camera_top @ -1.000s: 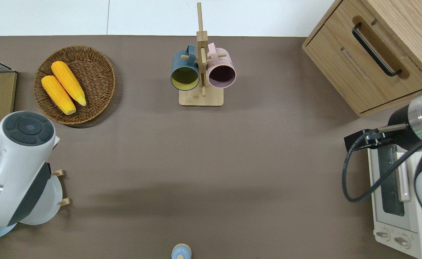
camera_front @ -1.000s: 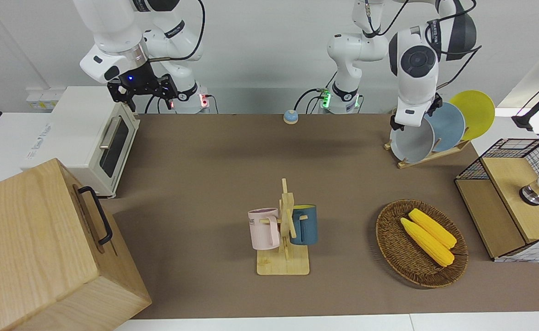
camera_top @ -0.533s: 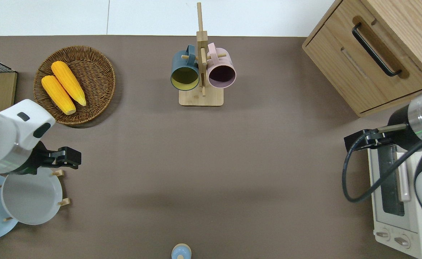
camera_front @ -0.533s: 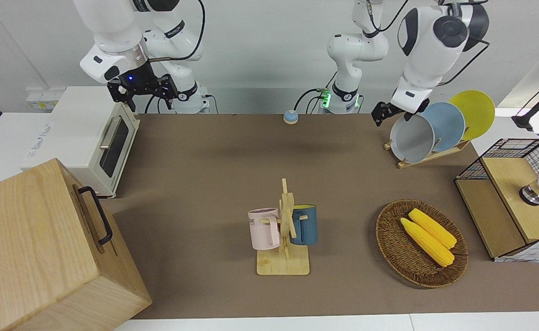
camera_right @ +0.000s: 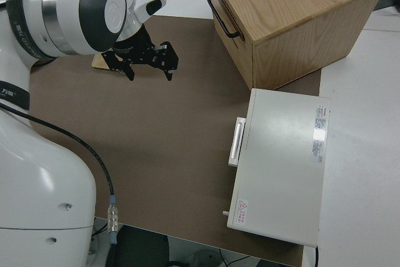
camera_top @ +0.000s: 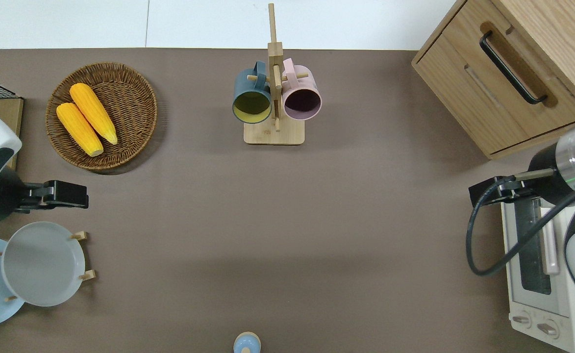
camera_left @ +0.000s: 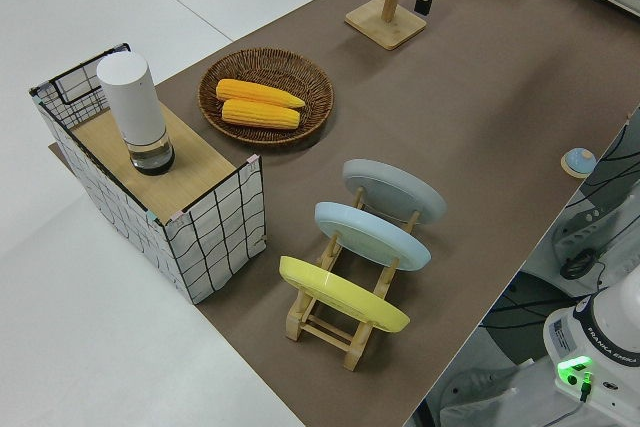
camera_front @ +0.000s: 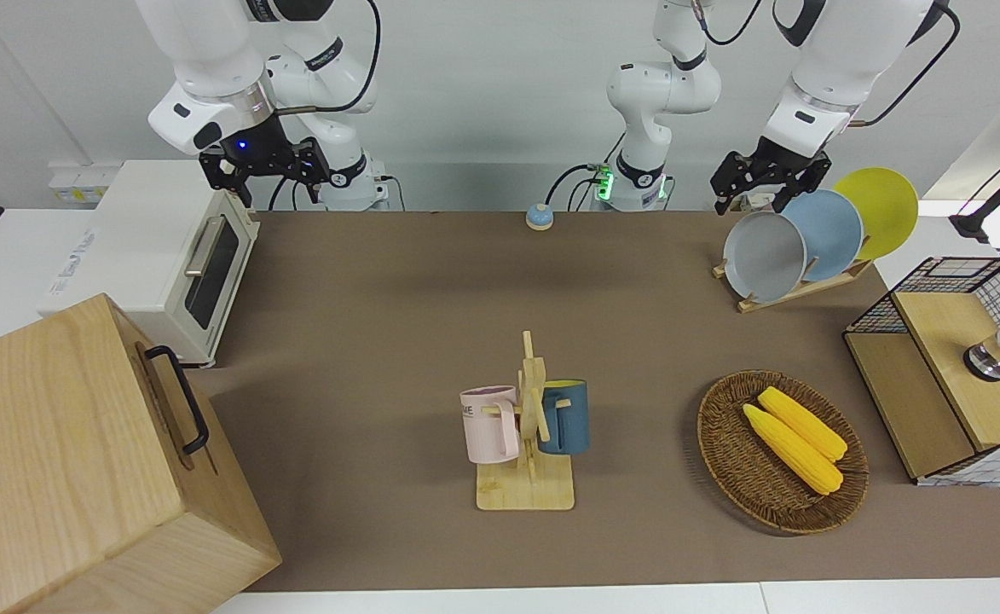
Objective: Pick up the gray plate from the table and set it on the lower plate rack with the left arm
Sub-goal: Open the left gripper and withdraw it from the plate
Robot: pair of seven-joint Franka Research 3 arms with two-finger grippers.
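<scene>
The gray plate (camera_front: 764, 256) stands tilted in the slot of the lower plate rack (camera_front: 798, 290) that is farthest from the robots, at the left arm's end of the table (camera_front: 397, 307). It also shows in the overhead view (camera_top: 42, 264) and the left side view (camera_left: 393, 190). My left gripper (camera_front: 764, 189) is open and empty, up in the air. In the overhead view the left gripper (camera_top: 79, 195) is over bare table between the rack and the corn basket. The right arm is parked, its gripper (camera_right: 148, 67) open.
A sky-blue plate (camera_front: 832, 230) and a yellow plate (camera_front: 883, 209) stand in the same rack. A wicker basket (camera_front: 713, 426) with two corn cobs, a mug tree (camera_front: 527, 426), a wire-sided shelf (camera_front: 943, 367), a toaster oven (camera_front: 158, 247) and a wooden cabinet (camera_front: 65, 460) are on the table.
My left gripper has let go of the gray plate's rim, risen and drawn away from the rack. The plate stays in the rack. The right arm has not moved.
</scene>
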